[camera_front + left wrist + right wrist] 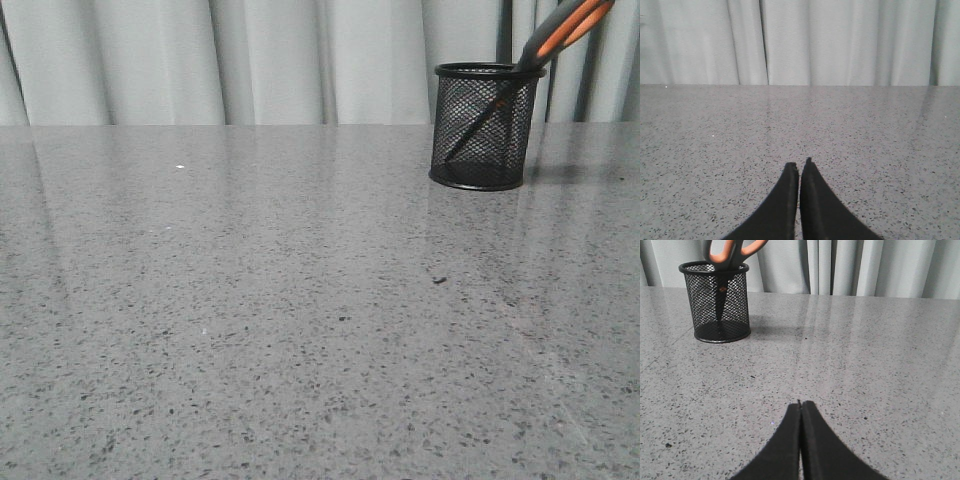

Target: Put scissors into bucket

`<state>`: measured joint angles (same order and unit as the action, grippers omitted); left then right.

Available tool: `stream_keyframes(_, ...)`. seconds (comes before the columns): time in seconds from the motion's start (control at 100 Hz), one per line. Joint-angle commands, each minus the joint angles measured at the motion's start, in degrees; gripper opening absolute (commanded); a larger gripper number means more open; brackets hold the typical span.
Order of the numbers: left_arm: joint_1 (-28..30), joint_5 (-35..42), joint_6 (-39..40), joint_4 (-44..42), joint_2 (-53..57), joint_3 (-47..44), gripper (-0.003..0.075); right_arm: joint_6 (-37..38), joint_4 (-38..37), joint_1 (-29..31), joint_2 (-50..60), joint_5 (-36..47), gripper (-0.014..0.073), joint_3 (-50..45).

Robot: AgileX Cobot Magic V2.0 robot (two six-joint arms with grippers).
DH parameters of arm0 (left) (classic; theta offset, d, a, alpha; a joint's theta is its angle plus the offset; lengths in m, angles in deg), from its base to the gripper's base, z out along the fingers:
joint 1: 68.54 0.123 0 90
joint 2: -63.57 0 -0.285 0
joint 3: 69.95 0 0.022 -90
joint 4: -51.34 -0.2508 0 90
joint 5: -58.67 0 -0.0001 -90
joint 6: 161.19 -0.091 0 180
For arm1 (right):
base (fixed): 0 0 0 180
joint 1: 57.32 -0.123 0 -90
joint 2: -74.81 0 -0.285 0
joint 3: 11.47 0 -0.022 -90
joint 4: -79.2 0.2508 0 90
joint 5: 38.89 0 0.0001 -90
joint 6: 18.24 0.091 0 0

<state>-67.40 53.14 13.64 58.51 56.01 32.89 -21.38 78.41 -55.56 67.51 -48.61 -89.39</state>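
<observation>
The black wire-mesh bucket (482,127) stands upright at the far right of the grey speckled table. The scissors (566,30) stand inside it, blades down and leaning, with the dark handles lined in orange sticking out above the rim. The right wrist view shows the bucket (717,302) and the scissors' handles (730,251) too. My right gripper (800,403) is shut and empty, low over the table, well apart from the bucket. My left gripper (799,163) is shut and empty over bare table. Neither gripper shows in the front view.
The grey speckled table (250,300) runs back to a pale curtain (250,60) behind its far edge. A small white speck (180,166) lies far left on the table.
</observation>
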Motion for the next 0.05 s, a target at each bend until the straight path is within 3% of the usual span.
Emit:
stream_keyframes(0.0, 0.2, 4.2, 0.5, 0.6, 1.4, -1.0, -0.002, -0.1, -0.6, 0.4, 1.1, 4.3, -0.007, -1.5)
stream_keyframes(0.04, 0.2, 4.2, 0.5, 0.6, 1.4, -1.0, -0.002, -0.1, -0.6, 0.4, 1.1, 4.3, -0.007, -1.5)
